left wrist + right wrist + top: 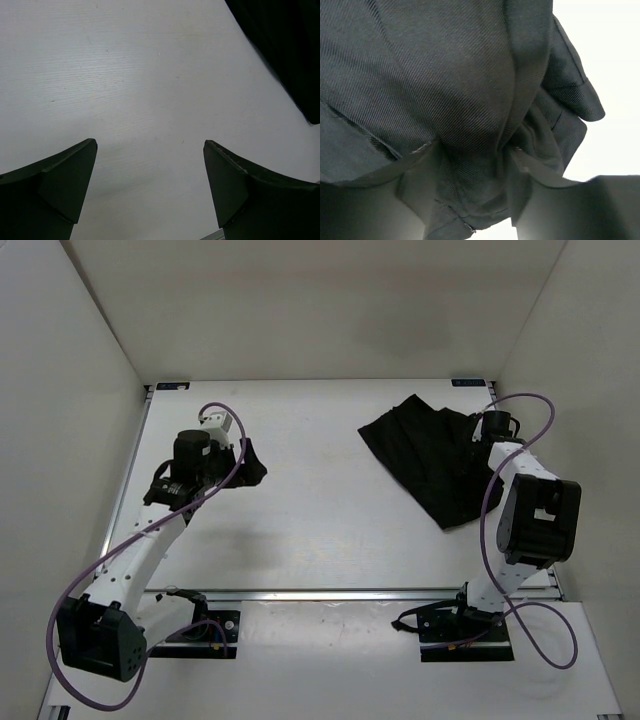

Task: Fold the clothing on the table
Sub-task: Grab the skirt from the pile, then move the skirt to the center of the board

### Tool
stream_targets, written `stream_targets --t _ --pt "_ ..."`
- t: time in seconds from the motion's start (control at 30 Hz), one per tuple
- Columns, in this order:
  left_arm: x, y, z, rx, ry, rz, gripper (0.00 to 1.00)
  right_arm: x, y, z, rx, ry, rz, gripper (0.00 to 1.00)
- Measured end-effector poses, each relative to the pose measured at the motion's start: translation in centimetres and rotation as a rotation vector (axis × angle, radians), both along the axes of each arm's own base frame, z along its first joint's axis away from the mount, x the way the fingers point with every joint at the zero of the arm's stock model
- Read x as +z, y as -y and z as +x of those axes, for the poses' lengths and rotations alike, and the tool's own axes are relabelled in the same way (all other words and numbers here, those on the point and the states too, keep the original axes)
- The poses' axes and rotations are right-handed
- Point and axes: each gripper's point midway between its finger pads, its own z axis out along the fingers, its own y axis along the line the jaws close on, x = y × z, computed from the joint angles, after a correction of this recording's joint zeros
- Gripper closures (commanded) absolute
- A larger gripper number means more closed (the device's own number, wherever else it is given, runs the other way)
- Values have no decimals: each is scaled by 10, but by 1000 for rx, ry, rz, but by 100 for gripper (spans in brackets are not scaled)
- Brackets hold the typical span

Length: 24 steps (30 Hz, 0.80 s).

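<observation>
The clothing [430, 455] is a black pleated garment lying rumpled at the back right of the white table [320, 530]. My right gripper [482, 436] is at its right edge. In the right wrist view the clothing [445, 75] fills the frame, and a bunched fold of it sits pinched between the jaws of the right gripper [470, 152]. My left gripper [248, 464] hangs over bare table at the left, well apart from the garment. In the left wrist view the left gripper [150, 145] stands open and empty, with a corner of the clothing [285, 45] at the upper right.
A metal rail [350, 592] crosses the table in front of both arm bases. Pale walls enclose the table at the left, back and right. Purple cables loop beside each arm.
</observation>
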Motion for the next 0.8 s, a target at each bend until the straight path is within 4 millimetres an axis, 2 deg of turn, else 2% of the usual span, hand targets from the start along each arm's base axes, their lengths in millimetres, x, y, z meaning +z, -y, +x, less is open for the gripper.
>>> stream_targets --t 0.03,0.07,0.1,0.2,0.3,0.4,0.47,0.5,0.57,0.63,0.7,0.73,0.77,0.8 --pt "1 -1 0 4 2 -1 2 -1 1 0 -2 -1 2 79" --pt "1 -3 1 8 3 -2 2 -2 2 0 1 -3 1 87" --pt "1 -3 1 11 4 -1 1 -3 2 0 -2 -5 5 100" --pt "1 -3 1 7 4 -2 1 -2 2 1 -2 -5 2 100" --pt "0 -1 0 2 1 -3 2 9 -4 9 16 5 -17 100" --pt "-2 2 2 -13 -5 -10 1 37 -30 26 87 29 -67 100" --pt "-6 6 3 -34 -18 -16 1 74 -67 46 179 87 -100 100" --pt "-8 8 3 -45 -25 -17 2 102 -94 58 237 141 -106 100" --pt "-12 11 4 -61 -31 -19 1 169 -156 78 360 284 -97 100" --pt "-11 13 5 -70 -27 -22 1 245 -215 86 457 465 -70 100" --pt "-4 15 7 -75 -2 -33 2 315 -266 74 543 636 -8 100" --pt "1 15 8 -75 13 -38 1 347 -285 64 580 716 40 100" --pt "8 16 9 -76 31 -41 1 374 -297 51 606 785 95 100" --pt "15 16 10 -75 49 -43 2 394 -300 39 618 837 146 100"
